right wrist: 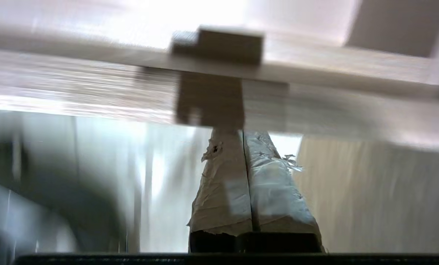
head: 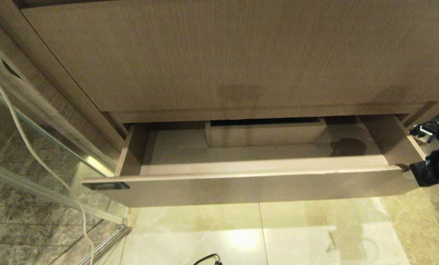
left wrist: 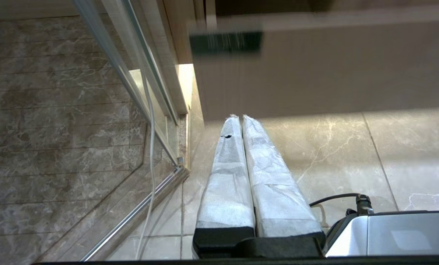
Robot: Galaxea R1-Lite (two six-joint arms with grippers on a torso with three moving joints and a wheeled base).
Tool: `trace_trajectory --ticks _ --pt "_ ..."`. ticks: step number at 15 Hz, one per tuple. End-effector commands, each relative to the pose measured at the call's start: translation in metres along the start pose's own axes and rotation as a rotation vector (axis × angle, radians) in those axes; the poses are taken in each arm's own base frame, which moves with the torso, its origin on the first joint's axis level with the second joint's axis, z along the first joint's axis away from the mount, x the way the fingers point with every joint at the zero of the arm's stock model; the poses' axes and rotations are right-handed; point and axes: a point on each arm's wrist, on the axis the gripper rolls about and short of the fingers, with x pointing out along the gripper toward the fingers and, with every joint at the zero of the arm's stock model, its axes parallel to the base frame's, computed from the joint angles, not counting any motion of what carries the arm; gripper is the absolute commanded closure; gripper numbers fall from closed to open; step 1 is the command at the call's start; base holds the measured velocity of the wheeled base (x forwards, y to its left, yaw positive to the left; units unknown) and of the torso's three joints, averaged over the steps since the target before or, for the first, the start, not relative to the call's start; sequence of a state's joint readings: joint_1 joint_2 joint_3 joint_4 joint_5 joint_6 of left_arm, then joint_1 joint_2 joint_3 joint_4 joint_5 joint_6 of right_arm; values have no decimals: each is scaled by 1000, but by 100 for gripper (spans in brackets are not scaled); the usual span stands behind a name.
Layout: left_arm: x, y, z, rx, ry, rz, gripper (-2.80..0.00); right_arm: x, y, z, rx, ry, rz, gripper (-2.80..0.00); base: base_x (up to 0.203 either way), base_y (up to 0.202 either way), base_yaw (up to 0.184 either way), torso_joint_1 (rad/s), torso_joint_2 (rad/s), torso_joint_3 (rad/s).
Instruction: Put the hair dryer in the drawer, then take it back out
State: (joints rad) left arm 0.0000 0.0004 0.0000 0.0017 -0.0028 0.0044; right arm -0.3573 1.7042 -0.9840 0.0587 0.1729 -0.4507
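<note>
Centrally, the wide wood-grain drawer [head: 249, 184] stands open; the right gripper [right wrist: 243, 134], padded fingers pressed together, sits at its right corner.

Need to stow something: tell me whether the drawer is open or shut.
Open. The drawer is pulled out from under the tall panel, so its floor and rear box show.

Looks like a home bathroom: wood-grain vanity cabinet [head: 234, 55] w/ open drawer [head: 249, 184], glossy marble floor tiles [head: 263, 235], glass shower partition [left wrist: 138, 81] beside it.
</note>
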Motion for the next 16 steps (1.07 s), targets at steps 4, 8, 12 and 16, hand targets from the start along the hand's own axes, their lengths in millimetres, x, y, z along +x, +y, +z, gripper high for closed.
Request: trace_trajectory --ticks 4,8,12,16 --pt "0 0 0 0 1 0 0 25 -7 54 75 -234 -240 0 0 0 0 0 0 0" --pt "0 0 0 0 1 0 0 -40 8 40 56 -261 -201 0 0 0 0 0 0 0" --pt "0 0 0 0 1 0 0 -88 35 0 54 -253 -181 0 0 0 0 0 0 0" --pt "0 0 0 0 2 0 0 -132 71 -73 94 -233 -160 0 0 0 0 0 0 0"
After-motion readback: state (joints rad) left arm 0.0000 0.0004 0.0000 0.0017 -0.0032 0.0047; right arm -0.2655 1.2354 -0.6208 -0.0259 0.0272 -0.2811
